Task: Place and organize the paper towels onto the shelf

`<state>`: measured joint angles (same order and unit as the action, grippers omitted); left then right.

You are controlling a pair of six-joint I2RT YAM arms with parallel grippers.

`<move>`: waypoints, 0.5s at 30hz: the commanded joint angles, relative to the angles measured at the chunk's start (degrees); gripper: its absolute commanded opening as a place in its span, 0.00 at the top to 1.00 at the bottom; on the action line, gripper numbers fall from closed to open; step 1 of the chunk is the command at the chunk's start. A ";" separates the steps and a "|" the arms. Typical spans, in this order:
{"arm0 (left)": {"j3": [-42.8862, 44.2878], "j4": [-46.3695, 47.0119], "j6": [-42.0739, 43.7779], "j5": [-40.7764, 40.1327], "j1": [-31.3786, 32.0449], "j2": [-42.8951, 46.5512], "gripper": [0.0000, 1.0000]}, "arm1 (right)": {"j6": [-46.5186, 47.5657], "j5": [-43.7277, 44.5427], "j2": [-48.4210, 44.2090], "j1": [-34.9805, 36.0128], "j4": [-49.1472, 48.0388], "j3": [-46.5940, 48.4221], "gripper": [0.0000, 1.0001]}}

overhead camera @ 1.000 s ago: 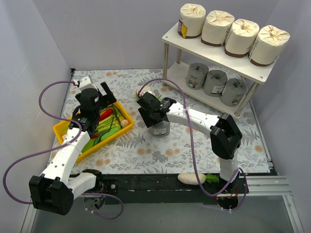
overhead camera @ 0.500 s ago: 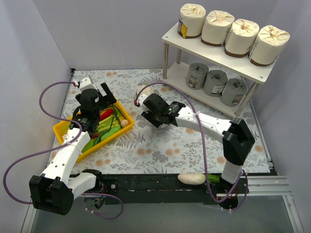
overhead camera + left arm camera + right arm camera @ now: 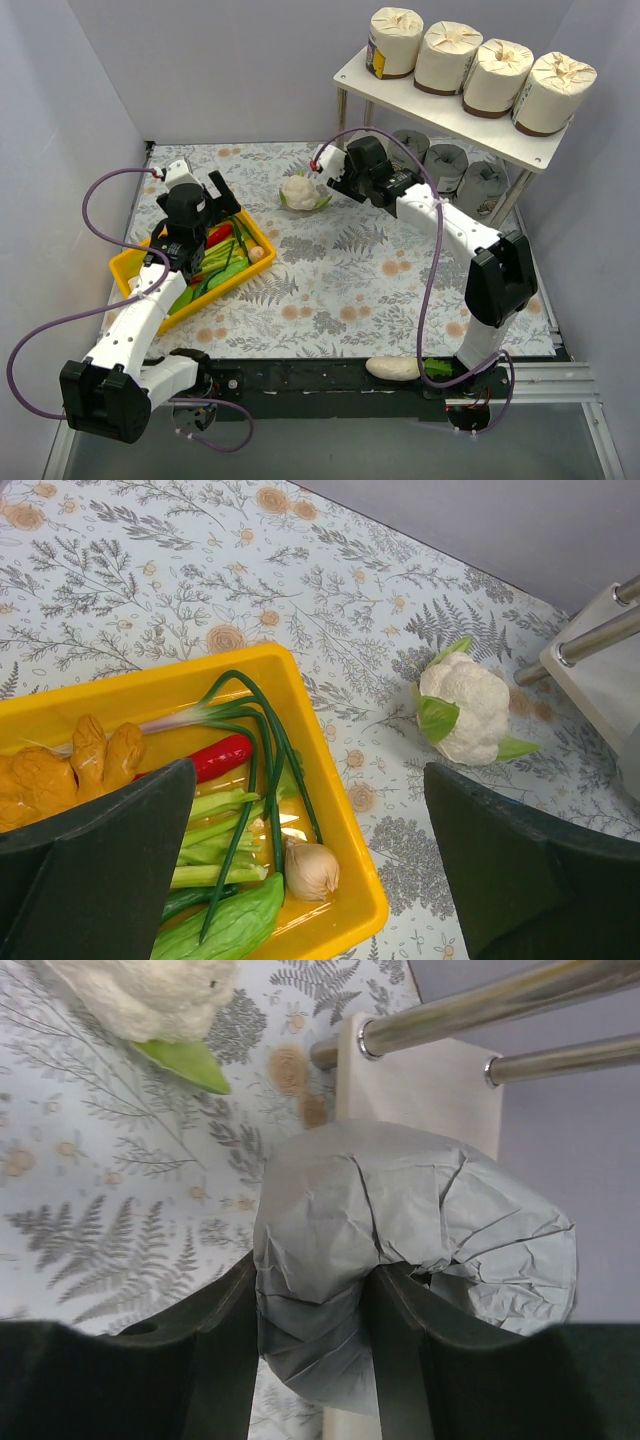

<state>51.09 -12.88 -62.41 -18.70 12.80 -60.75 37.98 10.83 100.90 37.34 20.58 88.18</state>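
My right gripper [image 3: 352, 172] is shut on a grey paper towel roll [image 3: 400, 1240] and holds it at the left end of the shelf's lower board [image 3: 420, 1090], beside the metal legs. The roll is squeezed between both fingers [image 3: 225, 1360]. Four cream rolls [image 3: 448, 57] stand in a row on the shelf's top board [image 3: 352, 75]. Three grey rolls [image 3: 445, 167] stand on the lower tier, the leftmost partly hidden behind my right wrist. My left gripper [image 3: 310, 770] is open and empty above the yellow tray [image 3: 345, 830].
A cauliflower [image 3: 300, 192] lies on the floral mat just left of my right gripper, also in the left wrist view [image 3: 465, 708]. The yellow tray [image 3: 125, 265] holds vegetables. A long white radish [image 3: 393, 368] lies at the near edge. Grey walls enclose the table.
My right arm has carried the grey roll from the middle of the mat back and right to the shelf's lower tier. The cauliflower is now uncovered. The left arm has not moved.
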 commanded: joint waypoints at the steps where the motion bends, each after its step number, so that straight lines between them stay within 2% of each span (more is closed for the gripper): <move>1: -0.11 0.67 0.36 -0.81 0.47 1.16 0.02 | 12.72 -4.41 2.19 -1.13 -5.72 3.22 0.50; 9: -0.11 0.76 0.27 -0.38 1.00 1.34 0.02 | 21.25 -4.85 8.52 -3.68 -6.15 8.85 0.47; 15: 0.06 0.67 0.36 -0.37 1.09 1.60 0.02 | 22.93 -5.91 11.77 -5.26 -7.40 10.87 0.47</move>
<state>51.09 -12.82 -62.41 -18.65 13.65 -60.75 56.60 5.37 111.72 33.50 17.78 94.32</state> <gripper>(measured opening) 0.981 0.535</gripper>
